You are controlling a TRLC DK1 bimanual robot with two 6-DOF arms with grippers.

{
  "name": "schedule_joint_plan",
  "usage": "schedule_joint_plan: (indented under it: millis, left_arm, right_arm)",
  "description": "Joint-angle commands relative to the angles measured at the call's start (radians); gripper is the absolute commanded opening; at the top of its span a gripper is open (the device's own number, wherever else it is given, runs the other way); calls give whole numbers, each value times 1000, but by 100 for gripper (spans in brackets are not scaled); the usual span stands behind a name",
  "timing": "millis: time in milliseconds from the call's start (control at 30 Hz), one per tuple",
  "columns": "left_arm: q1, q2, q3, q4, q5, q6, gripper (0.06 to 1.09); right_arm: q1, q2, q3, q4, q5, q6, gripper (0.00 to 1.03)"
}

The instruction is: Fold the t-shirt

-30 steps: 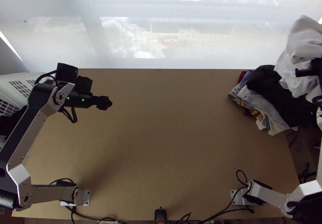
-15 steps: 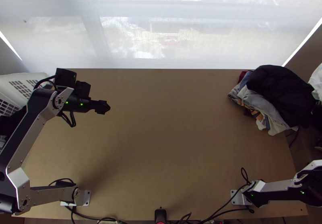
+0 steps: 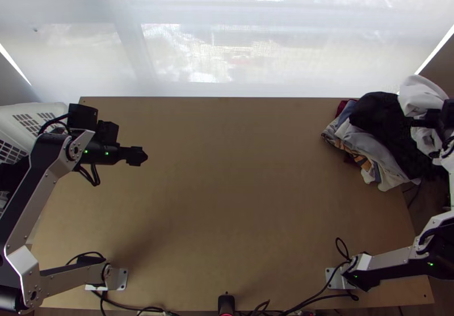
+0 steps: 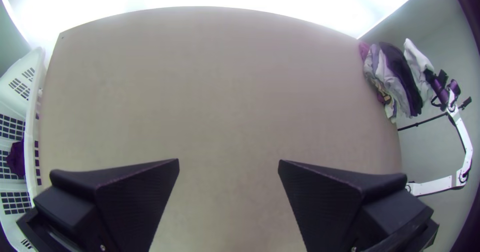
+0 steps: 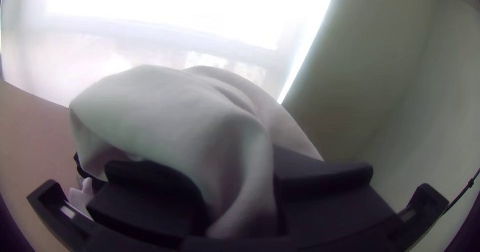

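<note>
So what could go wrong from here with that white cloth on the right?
The white cloth is bunched between the right gripper's fingers, so it may well land crumpled, with its edges hard to find. It also hangs close by the dark garment on the pile, which might get dragged along. And that pile reaches past the edge of the table, so a tug could send some clothes to the floor.

I see a smooth, matt tan wooden tabletop (image 3: 227,202), a smooth white plastic basket (image 4: 31,116) and bunched white cloth (image 5: 165,111), matt and soft-looking. The silver-grey metal links (image 3: 24,259) have a satin sheen; my left gripper (image 3: 138,156) has matt black fingers (image 4: 140,197), finely ridged.
</note>
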Motion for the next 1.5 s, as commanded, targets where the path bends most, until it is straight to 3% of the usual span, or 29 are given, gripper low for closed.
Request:
schedule_joint_plan:
  millis: [0, 433, 467, 700, 733, 1133, 1467]
  left_arm:
    - [19, -23, -24, 0, -1, -3, 102]
    - [21, -41, -47, 0, 4, -9, 102]
    - [22, -43, -47, 0, 4, -9, 102]
    - [18, -46, -55, 2, 6, -11, 102]
    - [15, -46, -55, 5, 7, -12, 102]
    - [12, -44, -67, 16, 10, -20, 102]
    - [13, -43, -66, 16, 9, -17, 102]
  right_arm:
    - [96, 12, -60, 0, 27, 27, 3]
    - [165, -57, -197, 12, 61, 44, 3]
    - [163, -70, -221, 29, 62, 44, 10]
    - [157, -156, -336, 85, 82, 46, 92]
    - [153, -163, -338, 85, 84, 46, 99]
    - [176, -337, -270, 83, 87, 57, 99]
    - [199, -220, -45, 60, 105, 130, 99]
